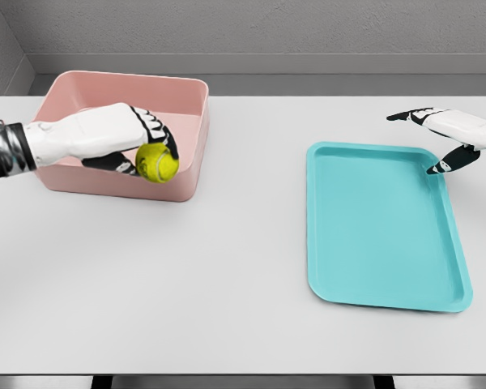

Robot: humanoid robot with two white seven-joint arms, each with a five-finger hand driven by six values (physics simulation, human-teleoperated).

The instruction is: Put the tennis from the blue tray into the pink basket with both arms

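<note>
Gripping tennis ball over pink basket, left hand; right hand slack above blue tray.

Left hand gripping tennis ball — over pink basket

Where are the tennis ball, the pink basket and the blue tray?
tennis ball (156, 162), head view, middle of its yellow surface.
pink basket (193, 139), head view, right wall.
blue tray (381, 235), head view, bare floor.

left hand fingers curled in a grasp, right hand fingers spread
</note>
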